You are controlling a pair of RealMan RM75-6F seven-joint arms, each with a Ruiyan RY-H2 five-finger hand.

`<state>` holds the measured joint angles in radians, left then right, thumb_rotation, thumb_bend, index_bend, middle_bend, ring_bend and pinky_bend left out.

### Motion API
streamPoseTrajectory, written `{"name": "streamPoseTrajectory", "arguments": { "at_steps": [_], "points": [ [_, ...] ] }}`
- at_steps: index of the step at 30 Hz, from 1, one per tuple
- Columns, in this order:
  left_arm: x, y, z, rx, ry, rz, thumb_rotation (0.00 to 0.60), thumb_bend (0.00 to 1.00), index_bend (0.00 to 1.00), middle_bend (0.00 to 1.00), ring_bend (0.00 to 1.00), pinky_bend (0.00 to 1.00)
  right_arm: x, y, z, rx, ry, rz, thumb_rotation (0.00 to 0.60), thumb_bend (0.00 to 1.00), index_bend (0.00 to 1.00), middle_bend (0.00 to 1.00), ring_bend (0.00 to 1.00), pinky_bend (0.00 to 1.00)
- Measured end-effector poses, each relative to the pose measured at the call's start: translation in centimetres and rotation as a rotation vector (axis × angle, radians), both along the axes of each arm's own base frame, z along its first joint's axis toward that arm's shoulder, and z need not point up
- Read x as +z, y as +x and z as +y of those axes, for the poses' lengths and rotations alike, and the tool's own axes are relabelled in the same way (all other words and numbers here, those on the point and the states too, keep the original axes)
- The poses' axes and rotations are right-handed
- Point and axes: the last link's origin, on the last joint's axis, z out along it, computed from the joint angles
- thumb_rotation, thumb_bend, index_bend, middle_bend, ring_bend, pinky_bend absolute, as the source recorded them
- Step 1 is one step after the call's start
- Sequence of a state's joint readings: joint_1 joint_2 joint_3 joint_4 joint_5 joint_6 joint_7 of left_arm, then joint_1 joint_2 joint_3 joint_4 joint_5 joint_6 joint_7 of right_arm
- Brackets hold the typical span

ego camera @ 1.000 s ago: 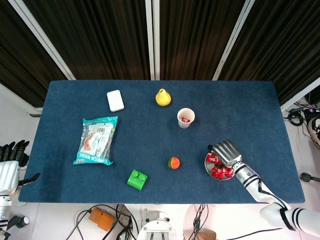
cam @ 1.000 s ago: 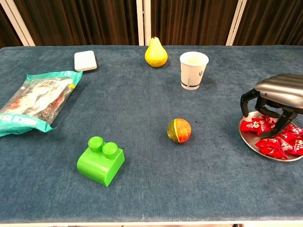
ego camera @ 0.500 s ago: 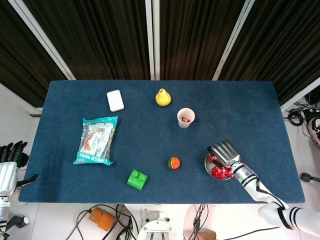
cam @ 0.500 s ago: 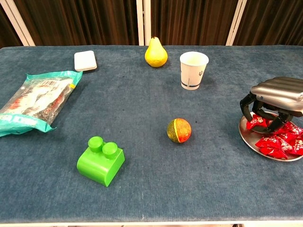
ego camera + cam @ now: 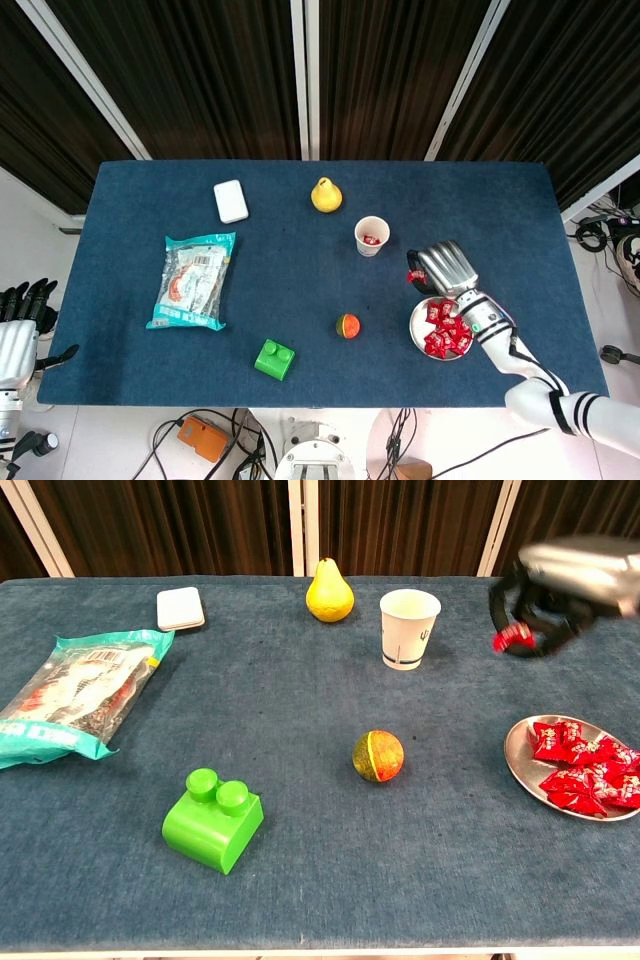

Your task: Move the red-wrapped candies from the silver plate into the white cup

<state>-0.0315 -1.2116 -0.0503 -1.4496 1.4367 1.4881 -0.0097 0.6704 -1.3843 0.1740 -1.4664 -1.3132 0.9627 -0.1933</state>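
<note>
We are holding one red-wrapped candy pinched in our right hand, between silver plate and white cup | cup is already holding one candy | many are remaining on plate | left hand is idling off the desk, fingers apart

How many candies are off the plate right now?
2 visible: one candy pinched in the right hand's fingers, raised between plate and cup; another candy already in the cup. More may lie hidden deeper inside it.
</note>
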Motion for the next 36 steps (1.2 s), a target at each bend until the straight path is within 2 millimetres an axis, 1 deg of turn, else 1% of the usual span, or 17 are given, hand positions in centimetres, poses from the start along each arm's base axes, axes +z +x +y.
{"name": "streamPoseTrajectory", "arguments": {
  "at_steps": [3,7,10,13,17,20,28,31,34,36],
  "points": [
    [0.0,0.0,0.0,0.003,-0.002,0.002,0.600,0.00,0.08,0.05,0.00,0.00,0.0,2.0,-2.3,-0.012,-0.019,-0.033,0.600,0.56,0.69,0.90,1.00,1.00],
    [0.0,0.0,-0.1,0.010,-0.004,0.003,0.600,0.00,0.08,0.06,0.00,0.00,-0.9,4.0,-5.2,-0.050,-0.024,-0.044,0.600,0.56,0.67,0.90,1.00,1.00],
    [0.0,-0.1,-0.2,0.017,-0.003,0.005,0.600,0.00,0.08,0.05,0.00,0.00,-2.0,5.0,-6.8,-0.082,-0.020,-0.040,0.600,0.56,0.66,0.90,1.00,1.00],
    [0.2,-0.2,-0.3,0.024,-0.001,0.009,0.600,0.00,0.08,0.05,0.00,0.00,-3.1,5.8,-8.0,-0.108,-0.011,-0.042,0.600,0.56,0.65,0.90,1.00,1.00],
    [0.3,-0.3,-0.4,0.025,0.002,0.011,0.600,0.00,0.08,0.06,0.00,0.00,-4.2,6.8,-8.7,-0.126,0.011,-0.044,0.600,0.56,0.59,0.90,1.00,1.00],
    [0.4,-0.3,-0.5,0.029,0.002,0.012,0.600,0.00,0.08,0.06,0.00,0.00,-4.5,7.2,-9.1,-0.124,0.011,-0.032,0.600,0.56,0.56,0.90,1.00,1.00],
    [0.2,-0.5,-0.5,0.031,0.000,0.008,0.600,0.00,0.08,0.05,0.00,0.00,-4.4,7.0,-9.0,-0.129,0.012,-0.018,0.600,0.54,0.46,0.90,1.00,1.00],
    [0.2,-0.4,-0.4,0.028,0.000,0.006,0.600,0.00,0.08,0.06,0.00,0.00,-4.3,6.8,-8.9,-0.131,0.013,-0.013,0.600,0.49,0.43,0.90,1.00,1.00],
    [0.2,-0.4,-0.4,0.026,0.000,0.006,0.600,0.00,0.08,0.05,0.00,0.00,-4.2,6.8,-8.8,-0.133,0.013,-0.012,0.600,0.41,0.41,0.90,1.00,1.00],
    [0.1,-0.4,-0.4,0.027,0.000,0.006,0.600,0.00,0.08,0.05,0.00,0.00,-4.2,6.8,-8.9,-0.132,0.010,-0.011,0.600,0.33,0.40,0.90,1.00,1.00]
  ]
}}
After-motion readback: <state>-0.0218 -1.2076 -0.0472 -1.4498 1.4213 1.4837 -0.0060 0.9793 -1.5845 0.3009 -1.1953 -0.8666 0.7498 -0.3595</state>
